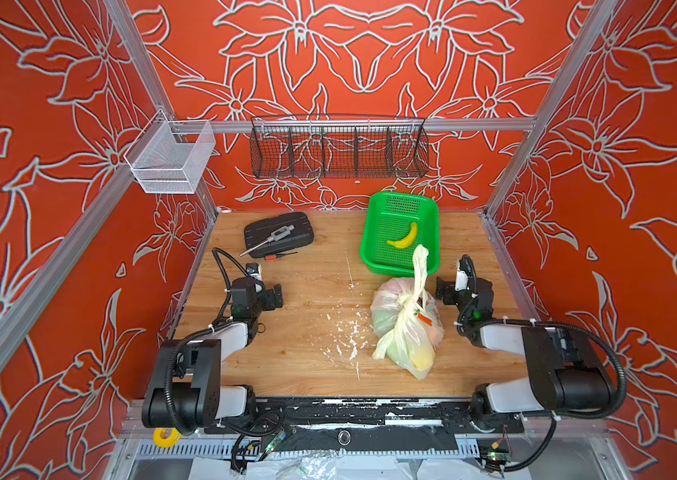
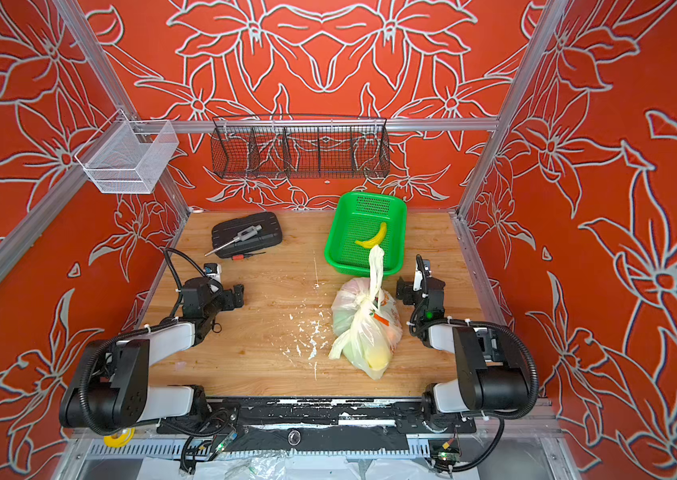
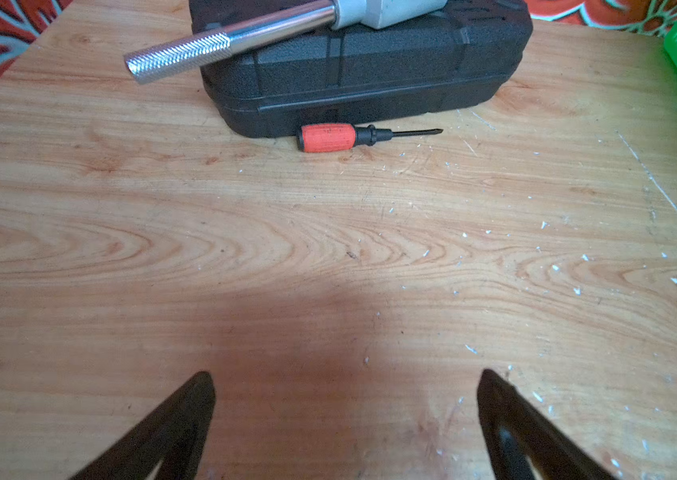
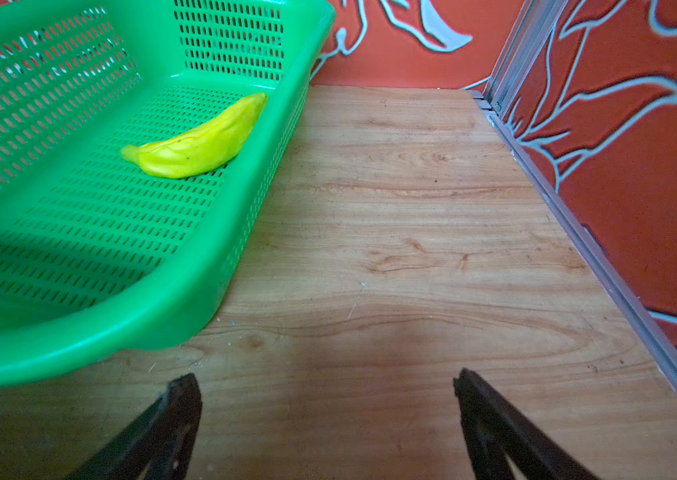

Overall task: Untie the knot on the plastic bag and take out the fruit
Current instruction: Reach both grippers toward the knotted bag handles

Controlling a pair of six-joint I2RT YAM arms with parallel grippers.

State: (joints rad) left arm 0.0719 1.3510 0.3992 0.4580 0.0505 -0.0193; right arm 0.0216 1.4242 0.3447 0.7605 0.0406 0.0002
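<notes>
The plastic bag (image 1: 405, 332) (image 2: 363, 332) lies right of the table's middle in both top views, thin and pale with orange prints. Its knot (image 1: 408, 300) (image 2: 368, 300) is a bunched lump on top, and one handle loop (image 1: 420, 266) stands up from it. Through the plastic the fruit shows as a yellow piece (image 1: 422, 358), a green one (image 1: 384, 321) and an orange one (image 1: 435, 332). My left gripper (image 1: 276, 296) (image 3: 345, 376) hangs open over bare wood, far left of the bag. Just right of the bag, my right gripper (image 1: 441, 291) (image 4: 328, 378) is open and empty. Neither wrist view shows the bag.
A green perforated basket (image 1: 401, 195) (image 4: 79, 353) behind the bag holds a yellow banana (image 1: 405, 237) (image 4: 199, 145). At the back left sits a black case (image 1: 291, 226) (image 3: 370, 70) with a metal tool (image 1: 272, 240) on it and a red-handled screwdriver (image 3: 328, 138) beside it. Wire baskets (image 1: 338, 151) hang on the back rail.
</notes>
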